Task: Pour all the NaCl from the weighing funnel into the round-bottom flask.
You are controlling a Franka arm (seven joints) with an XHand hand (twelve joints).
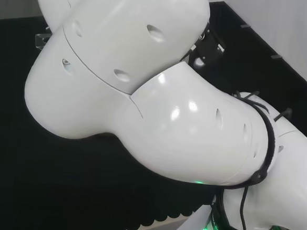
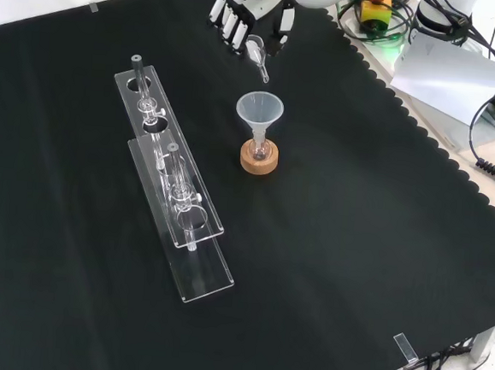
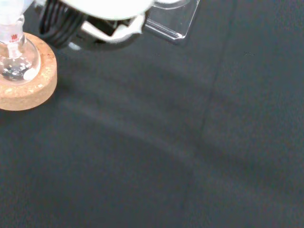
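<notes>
**A:** Black cloth (image 2: 329, 243) over the whole surface, scalloped edge on the right of the front view, cables past it. Clear rack (image 2: 167, 174) with a few glass bits sits left of centre. So where's the salt at?

**B:** The hand (image 2: 249, 5) is up at the top of the front view, fingers (image 2: 229, 21) curled round the weighing funnel (image 2: 258, 55), so it's gripped, not resting on anything. It hangs in the air just behind and above the plastic funnel (image 2: 259, 109), which sits in the neck of the flask (image 3: 14, 57) on the cork ring (image 2: 259, 158). Can't tell how much NaCl is left in it.

**A:** Which way is it pointing?

**B:** Long axis runs on a slant, bulb end up in the fingers, narrow spout down and toward the plastic funnel's mouth. Looks short of being over the rim though.

**A:** So how'd you finish it?

**B:** My guess: bring the spout over the middle of the mouth first, then tip steeper, slowly, so grains slide down rather than jump the rim. Keep the spout close above the opening without knocking it, that funnel looks top-heavy on a small flask. Hold it tilted until nothing more runs out.
</notes>
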